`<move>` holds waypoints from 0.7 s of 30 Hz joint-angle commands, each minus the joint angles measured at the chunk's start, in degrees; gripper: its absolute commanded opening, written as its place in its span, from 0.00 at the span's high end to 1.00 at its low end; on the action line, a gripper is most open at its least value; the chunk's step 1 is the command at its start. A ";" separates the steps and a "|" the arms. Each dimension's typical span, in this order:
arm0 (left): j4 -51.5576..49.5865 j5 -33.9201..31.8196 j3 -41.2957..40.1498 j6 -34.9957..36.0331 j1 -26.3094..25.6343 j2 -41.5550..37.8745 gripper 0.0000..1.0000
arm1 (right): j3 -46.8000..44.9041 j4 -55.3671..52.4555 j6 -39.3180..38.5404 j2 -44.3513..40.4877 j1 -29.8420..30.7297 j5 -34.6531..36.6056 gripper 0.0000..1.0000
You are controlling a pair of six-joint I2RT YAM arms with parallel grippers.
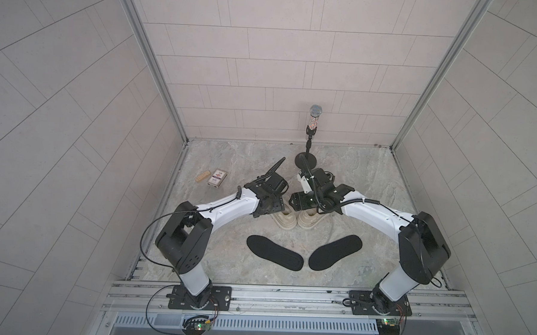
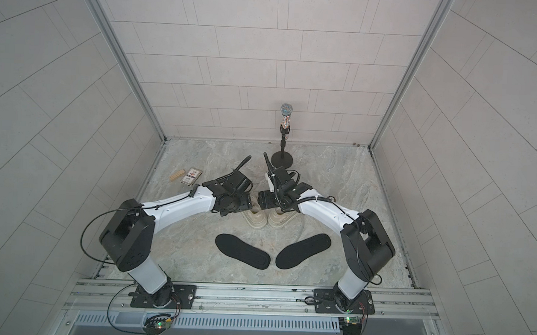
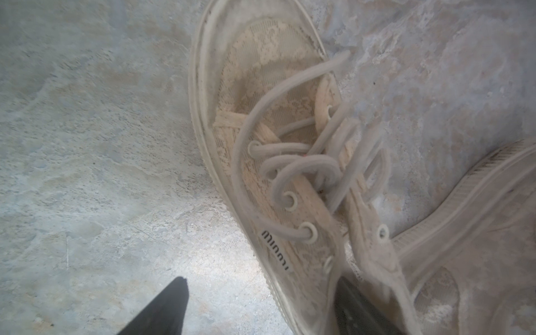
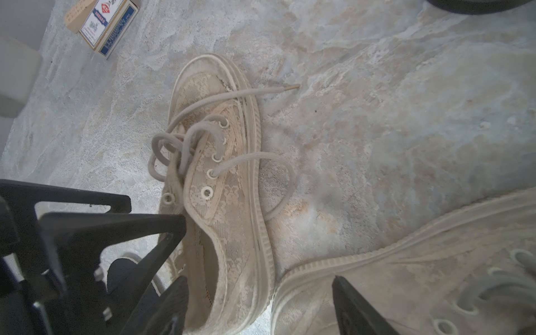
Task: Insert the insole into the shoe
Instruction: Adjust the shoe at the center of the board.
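Two cream lace shoes stand side by side mid-table in both top views, the left shoe (image 1: 286, 222) and the right shoe (image 1: 309, 219), mostly under my wrists. Two black insoles (image 1: 274, 252) (image 1: 335, 252) lie flat nearer the front, toes apart. My left gripper (image 3: 261, 307) is open astride the left shoe's (image 3: 261, 101) outer side wall. One finger is over bare table and clear of the wall, the other is behind it. My right gripper (image 4: 261, 304) is open across the gap between the left shoe (image 4: 226, 188) and the right shoe (image 4: 420, 275).
A microphone (image 1: 315, 114) on a round-based stand (image 1: 306, 159) rises at the back, close behind my right wrist. A card box (image 1: 217, 177) and a small wooden block (image 1: 202, 176) lie at the back left. Loose laces trail from the shoes (image 4: 278, 90).
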 commanded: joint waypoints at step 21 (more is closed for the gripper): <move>-4.12 1.12 -7.33 9.36 4.21 -5.16 0.44 | 4.08 2.33 3.74 11.42 5.92 10.15 0.37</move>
